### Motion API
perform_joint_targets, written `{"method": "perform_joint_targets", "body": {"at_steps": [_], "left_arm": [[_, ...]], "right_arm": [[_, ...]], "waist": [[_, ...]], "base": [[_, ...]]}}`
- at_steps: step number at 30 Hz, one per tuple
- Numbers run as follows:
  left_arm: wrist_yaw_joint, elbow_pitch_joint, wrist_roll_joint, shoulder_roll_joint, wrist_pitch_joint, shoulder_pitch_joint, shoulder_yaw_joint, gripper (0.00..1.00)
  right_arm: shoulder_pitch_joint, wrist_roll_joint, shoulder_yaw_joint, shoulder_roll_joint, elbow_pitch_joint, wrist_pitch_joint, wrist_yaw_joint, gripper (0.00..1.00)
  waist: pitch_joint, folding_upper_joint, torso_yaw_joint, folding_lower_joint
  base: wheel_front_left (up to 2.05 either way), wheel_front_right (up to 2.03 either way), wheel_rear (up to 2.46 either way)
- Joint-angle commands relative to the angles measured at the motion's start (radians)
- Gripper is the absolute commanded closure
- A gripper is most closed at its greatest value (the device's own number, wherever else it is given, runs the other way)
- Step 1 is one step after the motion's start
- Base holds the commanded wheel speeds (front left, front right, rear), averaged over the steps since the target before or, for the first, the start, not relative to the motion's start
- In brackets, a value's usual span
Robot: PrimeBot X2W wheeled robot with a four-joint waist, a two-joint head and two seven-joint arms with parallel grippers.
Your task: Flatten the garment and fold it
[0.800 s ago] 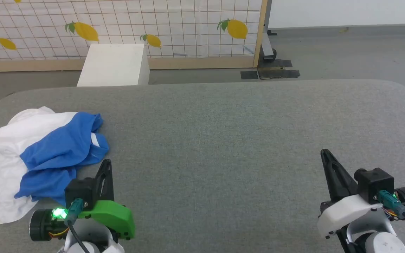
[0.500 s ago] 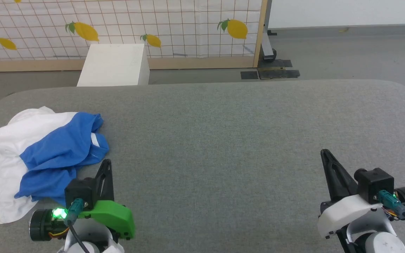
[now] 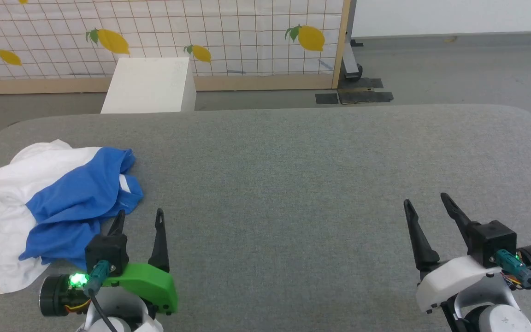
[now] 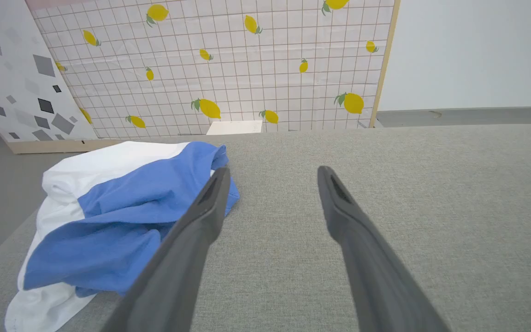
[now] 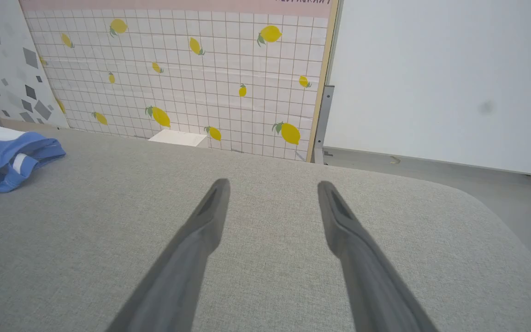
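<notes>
The white box (image 3: 148,85) stands beyond the far edge of the grey padded table (image 3: 293,184); its inside is hidden. The left gripper (image 3: 140,213) is spread wide and holds nothing, with one finger just beside the garment (image 3: 58,198), which lies crumpled by the table's left edge. The right gripper (image 3: 424,199), also wide and empty, is near the front right corner. The garment's lower folds are hidden.

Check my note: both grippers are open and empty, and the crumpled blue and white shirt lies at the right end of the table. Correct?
Wrong end: the head view shows the shirt at the left end of the table. The left gripper and right gripper are indeed open and empty.
</notes>
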Motion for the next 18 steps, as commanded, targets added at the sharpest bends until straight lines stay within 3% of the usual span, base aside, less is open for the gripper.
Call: {"method": "perform_joint_targets", "body": {"at_steps": [1,18], "left_arm": [[0.005,0.004,-0.007,0.000,-0.007,0.001,-0.003,0.00],[0.034,0.027,-0.043,-0.001,-0.046,0.003,-0.019,0.00]], "right_arm": [[0.004,0.011,-0.003,0.000,0.007,-0.007,0.000,0.00],[0.016,0.057,-0.027,0.000,0.045,-0.046,0.000,0.00]], "waist": [[0.000,0.0000,0.000,0.0000],[-0.002,0.0000,0.012,0.0000]], "base": [[0.00,0.00,0.00],[0.00,0.00,0.00]]}}
